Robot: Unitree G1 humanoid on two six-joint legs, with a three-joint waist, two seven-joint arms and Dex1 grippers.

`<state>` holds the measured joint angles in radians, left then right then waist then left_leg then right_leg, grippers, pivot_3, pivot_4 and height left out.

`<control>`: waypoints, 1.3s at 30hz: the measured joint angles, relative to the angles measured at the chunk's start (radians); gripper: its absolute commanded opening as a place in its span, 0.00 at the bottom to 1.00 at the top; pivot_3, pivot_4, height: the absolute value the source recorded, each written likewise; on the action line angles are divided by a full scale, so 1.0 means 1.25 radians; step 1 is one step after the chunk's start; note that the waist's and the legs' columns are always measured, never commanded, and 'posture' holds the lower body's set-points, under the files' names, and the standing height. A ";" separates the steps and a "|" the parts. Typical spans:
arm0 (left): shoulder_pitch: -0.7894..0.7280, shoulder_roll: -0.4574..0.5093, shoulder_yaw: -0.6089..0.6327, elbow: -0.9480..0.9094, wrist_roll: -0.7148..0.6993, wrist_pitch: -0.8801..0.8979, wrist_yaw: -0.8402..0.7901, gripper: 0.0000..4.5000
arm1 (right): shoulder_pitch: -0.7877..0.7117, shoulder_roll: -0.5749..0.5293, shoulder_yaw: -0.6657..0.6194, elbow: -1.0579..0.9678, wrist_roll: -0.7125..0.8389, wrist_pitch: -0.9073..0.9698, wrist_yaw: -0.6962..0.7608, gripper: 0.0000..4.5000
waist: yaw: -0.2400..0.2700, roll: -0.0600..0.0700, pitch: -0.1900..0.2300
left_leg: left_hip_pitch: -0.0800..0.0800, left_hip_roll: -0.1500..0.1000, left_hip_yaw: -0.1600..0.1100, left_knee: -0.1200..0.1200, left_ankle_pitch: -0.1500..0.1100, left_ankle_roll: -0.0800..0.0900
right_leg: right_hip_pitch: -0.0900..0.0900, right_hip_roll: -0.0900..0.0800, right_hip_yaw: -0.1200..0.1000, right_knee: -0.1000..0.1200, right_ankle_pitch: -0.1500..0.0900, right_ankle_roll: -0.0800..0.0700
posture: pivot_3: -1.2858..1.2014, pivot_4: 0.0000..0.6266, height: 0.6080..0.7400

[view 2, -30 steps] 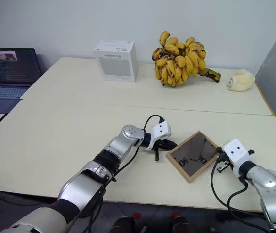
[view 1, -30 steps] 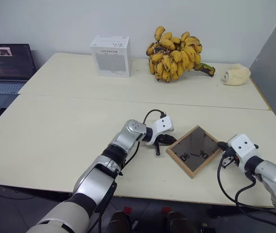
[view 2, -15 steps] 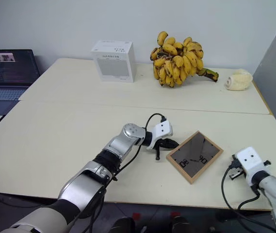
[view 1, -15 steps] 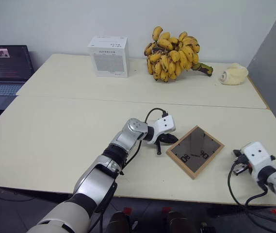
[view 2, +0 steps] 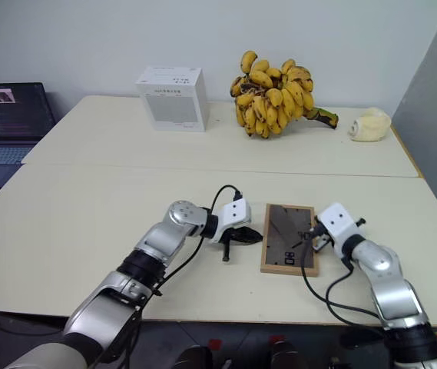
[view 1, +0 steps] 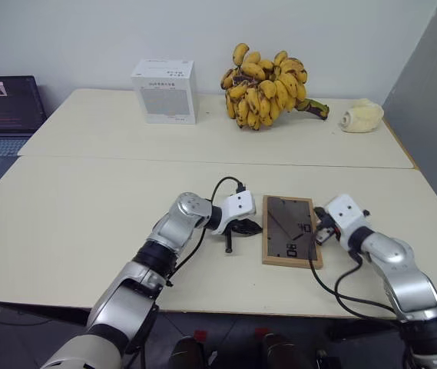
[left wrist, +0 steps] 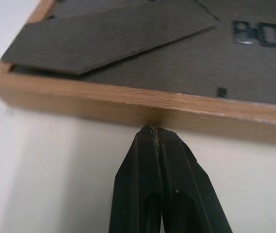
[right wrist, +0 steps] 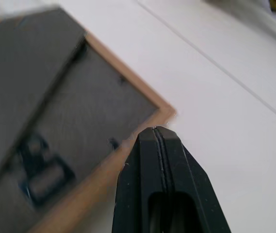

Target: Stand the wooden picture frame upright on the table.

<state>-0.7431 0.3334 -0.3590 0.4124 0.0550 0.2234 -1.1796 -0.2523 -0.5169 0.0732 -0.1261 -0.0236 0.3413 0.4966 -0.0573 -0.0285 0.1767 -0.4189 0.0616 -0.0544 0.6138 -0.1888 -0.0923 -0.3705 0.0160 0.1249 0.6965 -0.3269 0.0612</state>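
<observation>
Since a second ago the wooden picture frame (view 1: 292,241) has swung from a diamond angle to sit square with the table (view 1: 87,223) edge, and the right gripper (view 1: 320,233) went out to the right, then came back in against the frame's right side; the head camera shifted too, so the apparent drift of the background items is not real. Head views: frame lies flat, back side up, dark grey backing and folded prop leg (view 2: 282,224) showing, near the front edge of the table between the two arms. Left gripper (view 1: 243,228) sits just beside the frame's left edge, fingers pinched together, carrying nothing. Right gripper is at the right edge, also closed and empty. White box (view 1: 164,91), banana bunch (view 1: 266,74), a pale lump (view 1: 360,118) at far right and a laptop (view 1: 3,111) at far left are all well apart from the work. Left wrist view: closed fingertips (left wrist: 153,133) are touching or almost touching the light-wood side rail, backing and prop leg visible above it. Right wrist view: closed tips at the rail near a corner of the frame, hanger hardware (right wrist: 36,165) visible on the backing. Progress: only repositioning done, I'd say. Frame not lifted, prop leg not opened, nothing upright yet. Remaining: get a grip on an edge, tilt it up, swing the leg out, set it standing.
</observation>
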 measured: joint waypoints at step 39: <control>0.075 0.098 0.331 -0.385 -0.472 1.022 0.262 0.01 | 0.092 -0.050 0.051 -0.064 -0.058 -0.019 0.079 0.00 | -0.002 0.000 0.001 | 0.001 0.000 0.000 0.000 0.000 0.000 | 0.000 0.000 0.000 0.001 -0.002 0.002 | 0.52 0.24 1.00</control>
<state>-0.6496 0.4558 0.0549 -0.0685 -0.5345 1.5015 -0.8521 -0.1370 -0.5790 0.1374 -0.2060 -0.0964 0.3176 0.5950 -0.0598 -0.0283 0.1777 -0.4179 0.0621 -0.0543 0.6144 -0.1886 -0.0922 -0.3707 0.0160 0.1249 0.6973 -0.3291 0.0639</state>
